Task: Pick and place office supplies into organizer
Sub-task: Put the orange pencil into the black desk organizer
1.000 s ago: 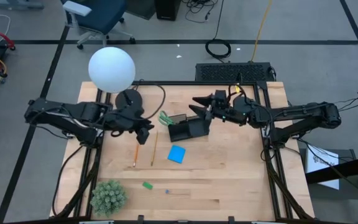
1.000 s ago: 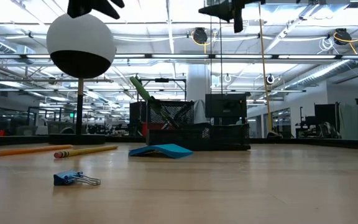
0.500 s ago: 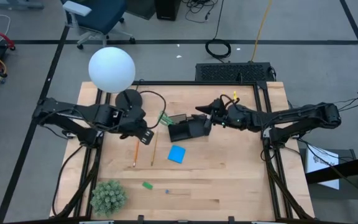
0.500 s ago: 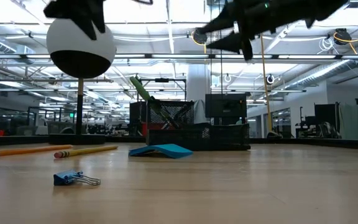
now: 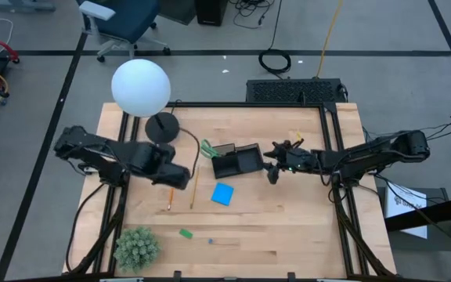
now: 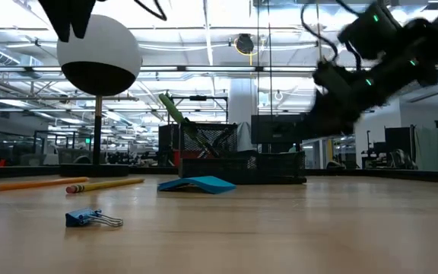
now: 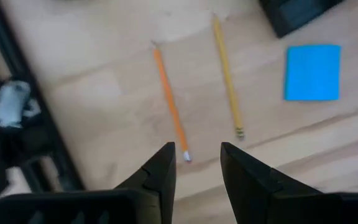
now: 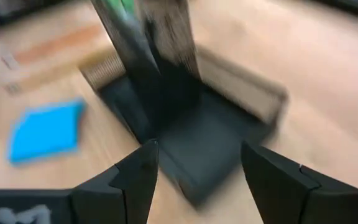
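Note:
The black organizer [image 5: 237, 162] sits mid-table, with the green-handled scissors [image 5: 207, 147] sticking slanted out of its tall compartment [image 6: 175, 110]. Two pencils [image 5: 170, 196] [image 5: 194, 188], the blue note pad [image 5: 223, 193], a green eraser [image 5: 185, 233] and a small blue clip [image 6: 90, 218] lie flat on the wood. My left gripper [image 5: 180, 178] hovers open above the pencils, whose orange one [image 7: 169, 106] and yellow one [image 7: 227, 78] show ahead of my left gripper [image 7: 197, 163]. My right gripper [image 5: 272, 171] is open just right of the organizer [image 8: 191, 137], touching nothing.
The white globe lamp [image 5: 140, 87] with its round black base [image 5: 161, 125] stands at the far left, close to my left arm. A fuzzy green plant ball [image 5: 136, 247] sits at the near left corner. Bare wood stretches right of the note pad and toward the near edge.
My left gripper has moved toward the near edge, from beside the lamp base to over the pencils. My right gripper has pulled away from above the organizer, moving toward the table's right and near edges and coming down. The supplies and the organizer have stayed put.

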You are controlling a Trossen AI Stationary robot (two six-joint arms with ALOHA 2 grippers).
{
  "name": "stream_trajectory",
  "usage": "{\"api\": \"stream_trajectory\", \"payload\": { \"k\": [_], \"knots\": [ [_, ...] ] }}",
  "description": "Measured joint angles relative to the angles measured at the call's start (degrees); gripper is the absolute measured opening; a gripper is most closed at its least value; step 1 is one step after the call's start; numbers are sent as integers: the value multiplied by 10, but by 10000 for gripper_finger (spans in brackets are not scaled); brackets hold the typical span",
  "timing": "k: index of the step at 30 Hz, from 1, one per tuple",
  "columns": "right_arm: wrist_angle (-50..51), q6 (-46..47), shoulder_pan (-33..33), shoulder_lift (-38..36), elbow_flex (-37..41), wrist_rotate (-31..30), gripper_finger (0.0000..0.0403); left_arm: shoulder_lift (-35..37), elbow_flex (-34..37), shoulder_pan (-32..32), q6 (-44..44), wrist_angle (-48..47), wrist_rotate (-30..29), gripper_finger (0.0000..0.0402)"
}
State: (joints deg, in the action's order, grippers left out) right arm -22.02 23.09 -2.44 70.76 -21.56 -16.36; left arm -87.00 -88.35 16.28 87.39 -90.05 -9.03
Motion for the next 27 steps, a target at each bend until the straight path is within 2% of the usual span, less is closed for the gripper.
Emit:
{"api": "stream_trajectory", "payload": {
  "k": [7, 12, 17, 27],
  "knots": [
    [0, -1, 0, 0, 117, 0, 217, -30, 15, 26, 62, 1, 33, 118],
    [-41, -3, 0, -2, 202, -4, 217, -31, 46, 37, 93, 0, 49, 118],
    [-33, -5, 0, -4, 207, -3, 217, -30, 85, 44, 104, 35, 84, 118],
    [-249, -2, 0, -1, 207, 2, 217, -30, 184, 53, 128, 178, 104, 118]
  ]
}}
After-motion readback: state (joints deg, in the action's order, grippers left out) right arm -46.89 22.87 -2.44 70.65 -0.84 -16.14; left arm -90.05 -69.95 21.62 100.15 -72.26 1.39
